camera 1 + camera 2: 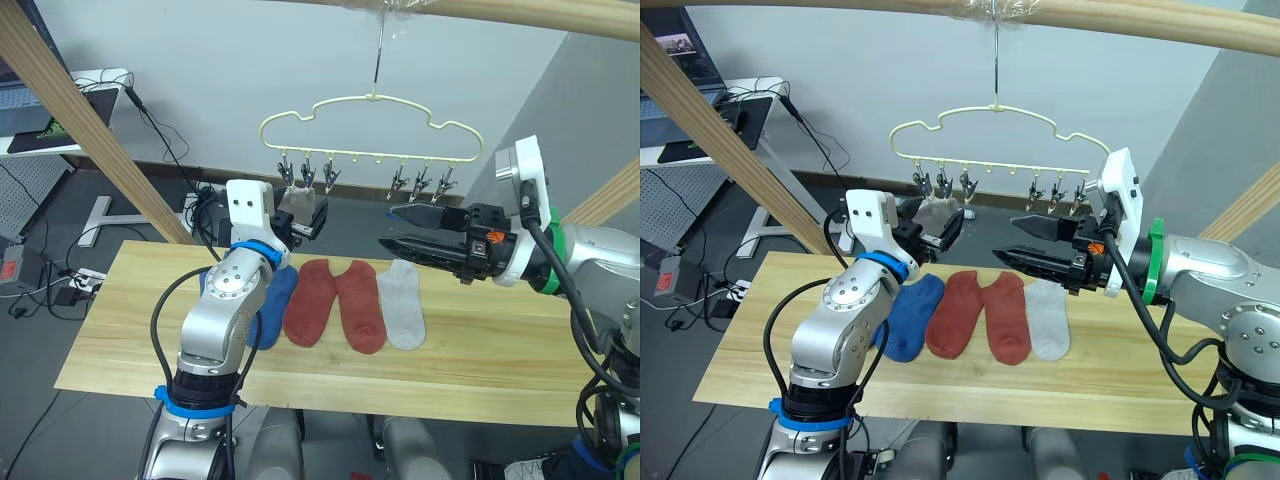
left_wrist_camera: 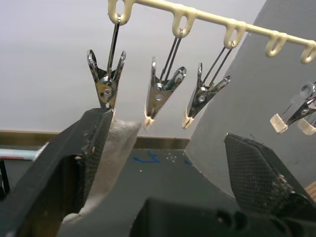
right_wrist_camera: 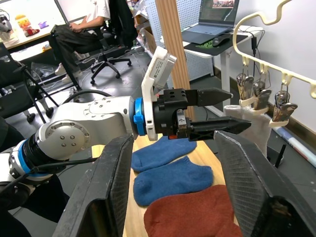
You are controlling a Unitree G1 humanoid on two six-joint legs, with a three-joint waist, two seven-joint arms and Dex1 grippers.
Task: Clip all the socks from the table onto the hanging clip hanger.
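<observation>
The hanger [image 1: 372,130] hangs by its hook from a wooden pole [image 1: 520,12], and a grey sock [image 3: 252,129] dangles from its leftmost clip [image 2: 106,79]; five socks lie side by side on the table [image 1: 480,345]: two blue [image 3: 170,180], two red [image 1: 335,302] and one grey [image 1: 402,302]. No writing can be read. The left gripper [image 1: 938,228] is raised just under the left clips, its fingers spread wide with one finger [image 2: 81,148] touching the hung sock, while the right gripper [image 1: 408,230] hovers above the table beside the grey sock, pointing left with its fingers parted and holding nothing.
</observation>
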